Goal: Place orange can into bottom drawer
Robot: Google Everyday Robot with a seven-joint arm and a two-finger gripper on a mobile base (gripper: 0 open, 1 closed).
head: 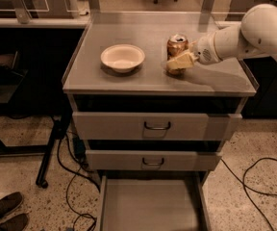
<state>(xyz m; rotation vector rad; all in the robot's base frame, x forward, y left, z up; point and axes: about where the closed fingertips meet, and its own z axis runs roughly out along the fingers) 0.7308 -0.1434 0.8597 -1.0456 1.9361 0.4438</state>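
The orange can (pixel 177 46) stands upright on the cabinet top (pixel 129 83), right of the cream bowl (pixel 122 57), the gripper (pixel 179 59) reaching against its lower front from the right, whether the jaws pinch it I cannot tell, and the bottom drawer (pixel 150 206) open below.

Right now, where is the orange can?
In the camera view, the orange can stands on the cabinet top, right of the cream bowl, with the gripper at it.

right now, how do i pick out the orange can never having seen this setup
Find the grey cabinet with three drawers, the bottom drawer pulled out. On its top, right of the cream bowl, stands the orange can, with the gripper at its front. It is the only coppery metal thing, narrower and taller than the bowl.
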